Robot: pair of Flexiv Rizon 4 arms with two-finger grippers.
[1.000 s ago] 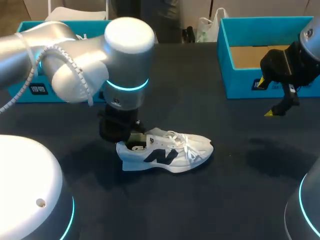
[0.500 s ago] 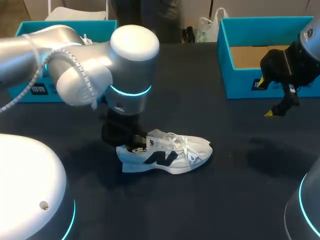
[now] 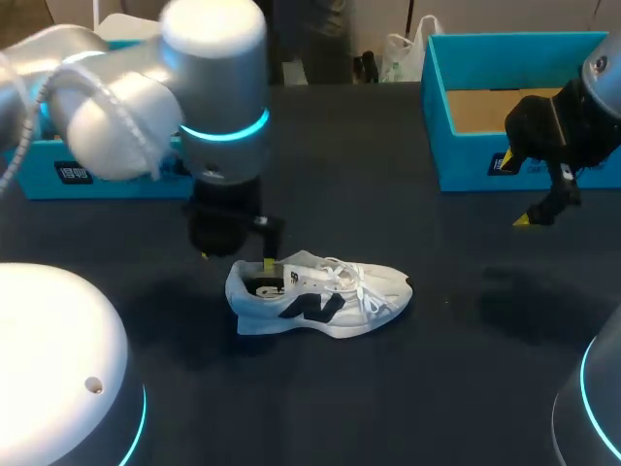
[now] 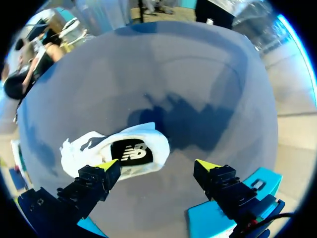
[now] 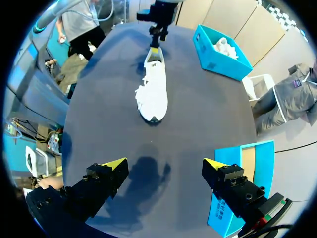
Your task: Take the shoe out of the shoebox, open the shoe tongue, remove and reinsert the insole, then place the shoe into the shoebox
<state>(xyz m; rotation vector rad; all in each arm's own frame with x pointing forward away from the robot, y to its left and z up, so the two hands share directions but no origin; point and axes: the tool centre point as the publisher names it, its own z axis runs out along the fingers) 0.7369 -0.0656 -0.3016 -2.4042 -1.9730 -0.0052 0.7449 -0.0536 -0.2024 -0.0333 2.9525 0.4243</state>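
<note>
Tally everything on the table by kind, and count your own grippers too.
white shoe: 1
teal shoeboxes: 2, one by the left arm, one by the right arm
grippers: 2, the left gripper and the right gripper, both open
Total: 5

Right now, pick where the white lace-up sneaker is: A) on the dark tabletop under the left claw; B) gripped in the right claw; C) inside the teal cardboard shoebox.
A: the white lace-up sneaker stands on the dark tabletop, outside both boxes, with the open left claw above its heel and not gripping it.
</note>
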